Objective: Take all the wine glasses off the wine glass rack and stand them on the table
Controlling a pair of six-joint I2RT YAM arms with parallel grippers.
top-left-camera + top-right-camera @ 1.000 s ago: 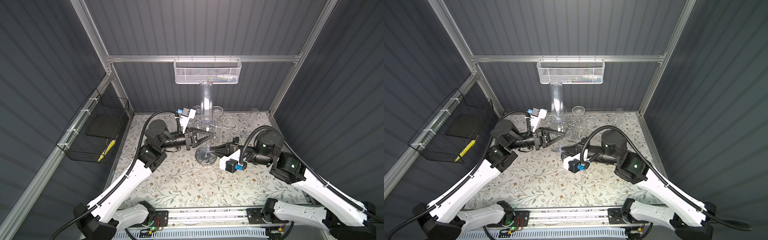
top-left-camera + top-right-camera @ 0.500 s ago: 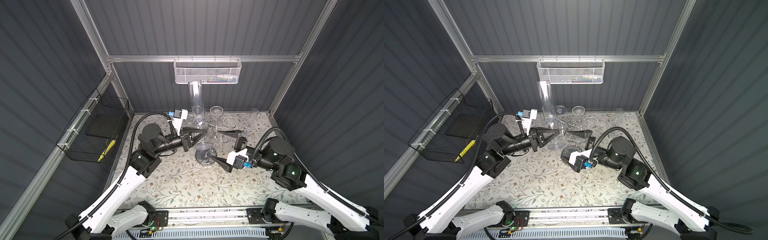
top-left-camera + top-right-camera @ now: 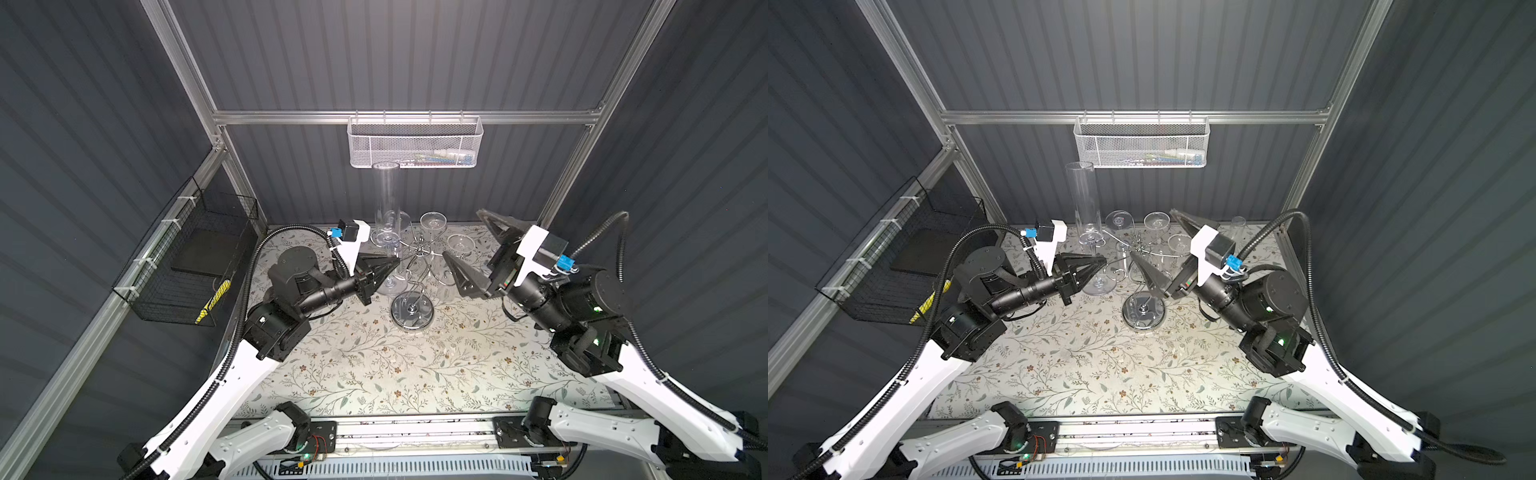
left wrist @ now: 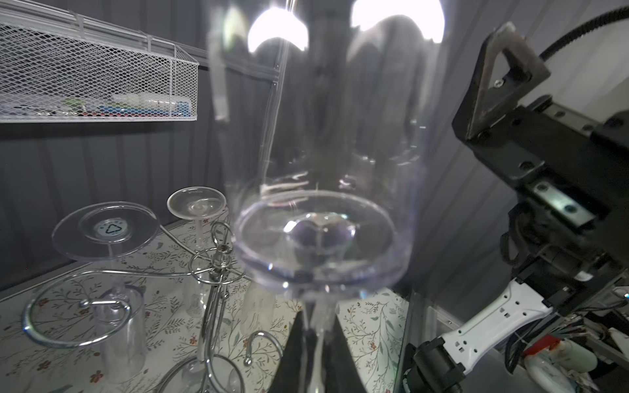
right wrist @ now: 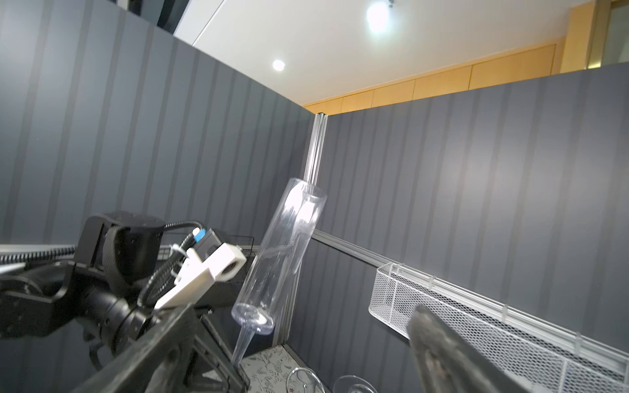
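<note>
- Left wrist view: left tool (image 4: 316,357) is clamped narrow on the stem of the wine glass (image 4: 320,245), just under the bowl, with the glass upright and bowl on top
- In both top views the glass is a tall clear flute held just left of the wine glass rack (image 3: 411,311), stem pinched in the left tool
- Stem is out of the rack's curled wire arms and I see no wire around it, so the unhooking looks done
- Foot of the glass hangs in the air, well clear of the tabletop (image 3: 374,365)
- Right tool (image 3: 461,232) is spread wide and empty on the right side of the rack, well above the wire arms, touching none
- Other glasses (image 3: 432,219) hang upside down on the rack's far arms
- Left to do, my read: carry the glass clear of the rack, hand it over to the right tool, let go once that has closed on it, back the left tool off
- Risk: tall bowl on a thin stem in a narrow grip, so it may swing or tip; keep it away from the wire arms
</note>
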